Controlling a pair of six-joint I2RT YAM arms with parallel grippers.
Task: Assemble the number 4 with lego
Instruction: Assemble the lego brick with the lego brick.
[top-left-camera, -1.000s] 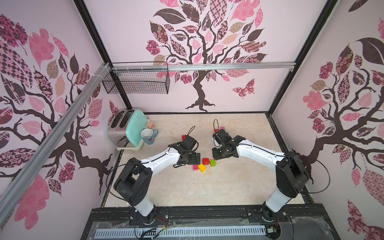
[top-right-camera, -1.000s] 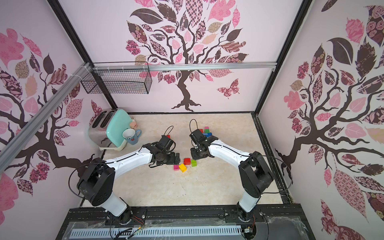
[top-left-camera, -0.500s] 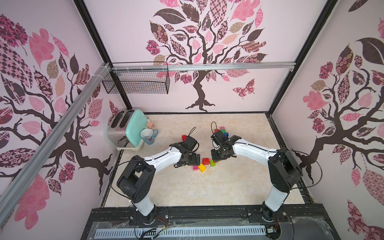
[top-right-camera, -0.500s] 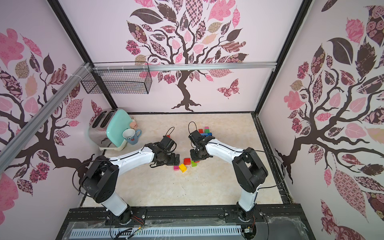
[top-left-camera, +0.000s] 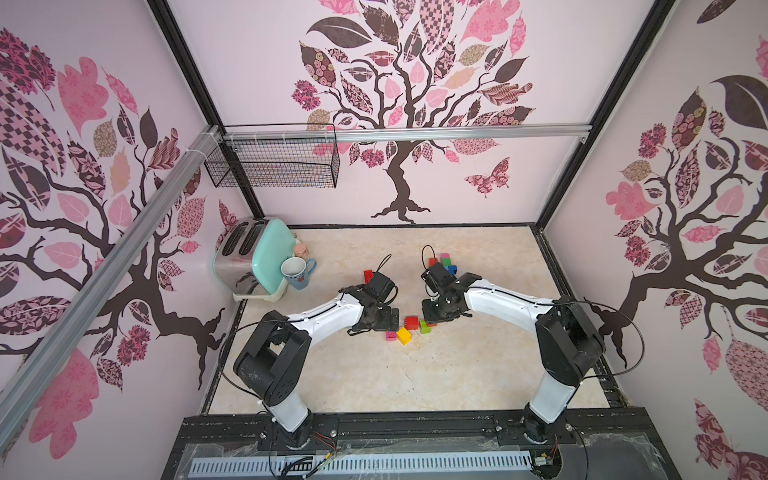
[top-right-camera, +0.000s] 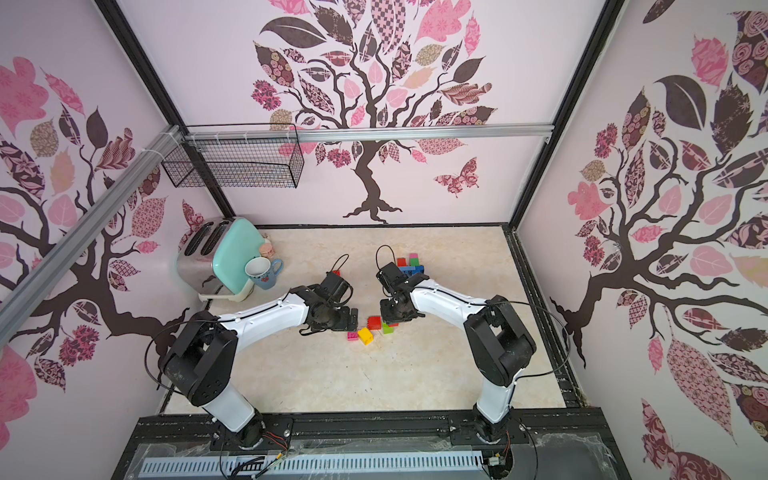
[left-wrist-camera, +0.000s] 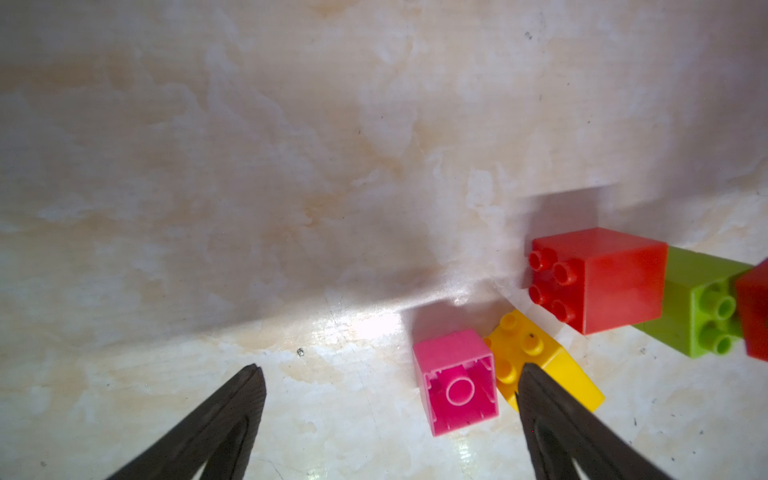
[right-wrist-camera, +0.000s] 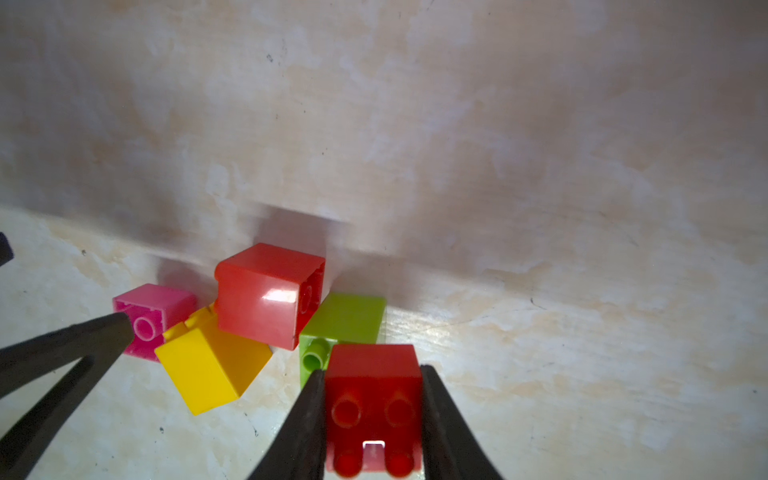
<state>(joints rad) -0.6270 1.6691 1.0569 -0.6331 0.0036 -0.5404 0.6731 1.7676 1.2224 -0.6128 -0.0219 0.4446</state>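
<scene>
While one red brick (right-wrist-camera: 374, 399) is clamped between the narrowed jaws of the right pincer (right-wrist-camera: 372, 374), it is held close against the green brick (right-wrist-camera: 345, 320); whether the two touch cannot be told. A small cluster is formed at mid-counter (right-wrist-camera: 540, 166) by that green brick, a second red brick (left-wrist-camera: 602, 278), a yellow brick (left-wrist-camera: 536, 357) and a pink brick (left-wrist-camera: 455, 382), all lying on their sides or tilted. The left pincer (left-wrist-camera: 389, 370) is spread wide and empty, with the pink brick seen between its fingers. More lego (top-left-camera: 445, 262) is heaped farther back, behind the right arm.
</scene>
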